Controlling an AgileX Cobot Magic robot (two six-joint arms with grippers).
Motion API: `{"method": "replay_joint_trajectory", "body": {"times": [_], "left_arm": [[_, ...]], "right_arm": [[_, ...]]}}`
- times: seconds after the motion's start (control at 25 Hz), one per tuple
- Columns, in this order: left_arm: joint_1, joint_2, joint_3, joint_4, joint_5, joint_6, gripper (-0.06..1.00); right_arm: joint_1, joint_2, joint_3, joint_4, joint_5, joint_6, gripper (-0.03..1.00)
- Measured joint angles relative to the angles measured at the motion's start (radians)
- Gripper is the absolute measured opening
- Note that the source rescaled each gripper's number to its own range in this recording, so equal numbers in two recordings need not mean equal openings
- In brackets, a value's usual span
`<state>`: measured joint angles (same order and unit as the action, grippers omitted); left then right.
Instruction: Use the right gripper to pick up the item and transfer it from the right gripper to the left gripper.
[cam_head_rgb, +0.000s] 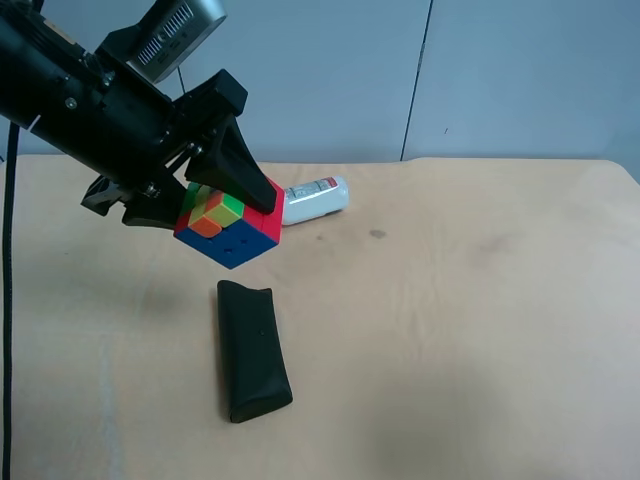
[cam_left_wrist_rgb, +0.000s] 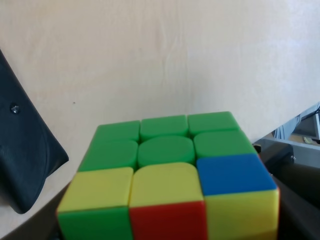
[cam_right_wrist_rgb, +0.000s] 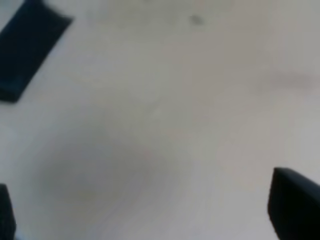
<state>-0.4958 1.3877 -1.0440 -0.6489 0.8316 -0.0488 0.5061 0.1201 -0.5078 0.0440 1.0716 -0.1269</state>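
The item, a small puzzle cube (cam_head_rgb: 228, 225) with red, blue, green, yellow and orange squares, hangs above the table at the exterior high view's left. The left gripper (cam_head_rgb: 222, 205), on the black arm with the grey ribbed box, is shut on it, a wedge finger (cam_head_rgb: 245, 170) pressing its top. In the left wrist view the item (cam_left_wrist_rgb: 165, 175) fills the lower middle, showing green, yellow, blue and red squares. The right gripper (cam_right_wrist_rgb: 150, 220) shows only in the right wrist view. It is open over bare table, with a fingertip (cam_right_wrist_rgb: 295, 205) at each lower corner and nothing between them.
A black pouch (cam_head_rgb: 252, 350) lies on the tan table (cam_head_rgb: 480, 330) below the held cube; it also shows in the right wrist view (cam_right_wrist_rgb: 30, 47) and the left wrist view (cam_left_wrist_rgb: 25, 155). A white bottle (cam_head_rgb: 315, 200) lies on its side behind the cube.
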Motion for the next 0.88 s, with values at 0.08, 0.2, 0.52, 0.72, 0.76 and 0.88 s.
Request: {"method": "replay_joint_trajectory", "body": {"times": [0.08,0.2,0.52,0.72,0.76,0.88], "left_arm": [[0.000,0.000,0.000,0.000,-0.004,0.003,0.00],[0.000,0.000,0.000,0.000,-0.008,0.013,0.00],[0.000,-0.001,0.000,0.000,-0.010,0.019,0.00],[0.000,-0.037,0.000,0.000,-0.010,0.019,0.00],[0.000,-0.046,-0.002,0.004,-0.008,0.019,0.00],[0.000,-0.071,-0.026,0.047,0.005,0.017,0.00]], "right_arm": [[-0.079,-0.047,0.000,0.000,0.001,0.001,1.00],[-0.187,-0.117,0.001,-0.002,-0.001,0.001,1.00],[-0.252,-0.123,0.003,-0.006,-0.002,0.001,1.00],[-0.252,-0.123,0.003,-0.006,-0.002,0.001,1.00],[-0.252,-0.123,0.003,-0.006,-0.002,0.001,1.00],[-0.252,-0.123,0.003,-0.006,-0.002,0.001,1.00]]}}
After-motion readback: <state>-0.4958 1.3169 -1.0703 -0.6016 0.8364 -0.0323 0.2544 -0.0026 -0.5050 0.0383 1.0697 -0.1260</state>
